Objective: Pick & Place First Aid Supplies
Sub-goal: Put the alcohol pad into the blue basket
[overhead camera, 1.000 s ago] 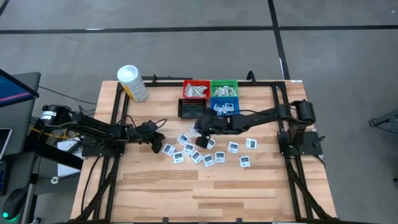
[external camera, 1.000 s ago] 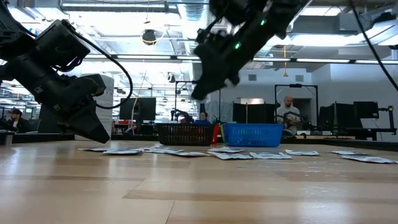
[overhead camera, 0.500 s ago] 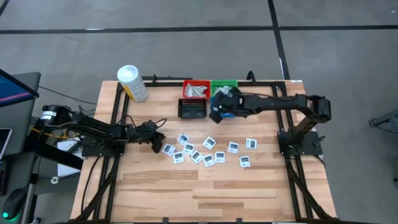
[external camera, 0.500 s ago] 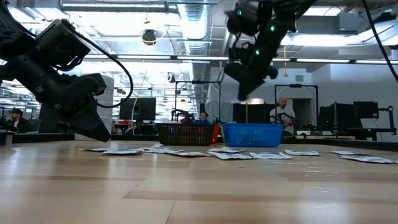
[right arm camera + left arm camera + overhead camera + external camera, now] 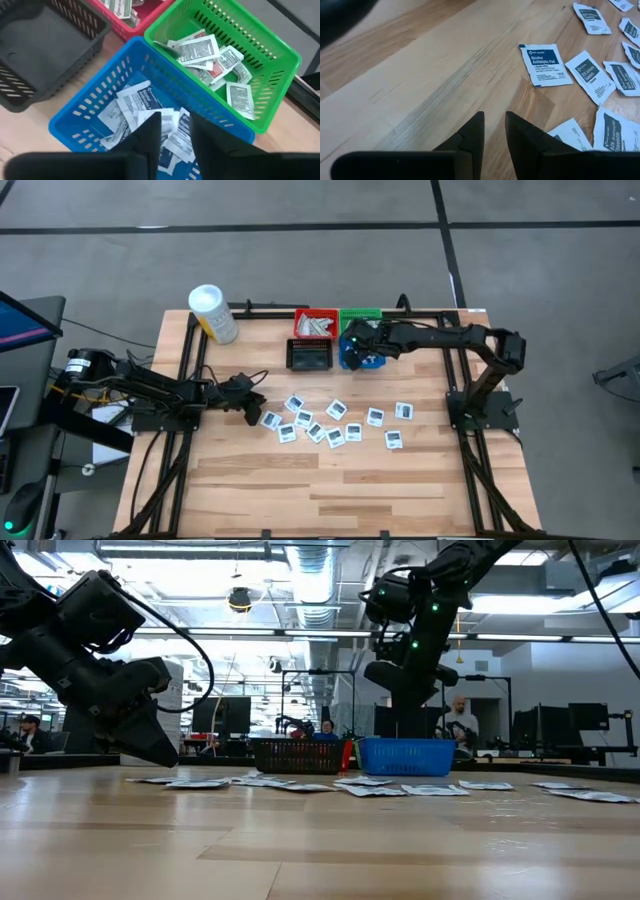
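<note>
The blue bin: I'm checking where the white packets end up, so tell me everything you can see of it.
The small blue plastic bin is rectangular with slotted, lattice-like walls. It stands upright on the wooden table, at the far middle, its side against the green bin, with a gap to the black bin. Inside lies a loose heap of square white packets with dark print. The right end effector hangs just above it, fingers slightly apart.

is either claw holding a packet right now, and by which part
Nothing is held. The right claw hangs over the blue plastic bin with a bare gap between its fingers; the left claw sits low over the wooden table, also empty.
</note>
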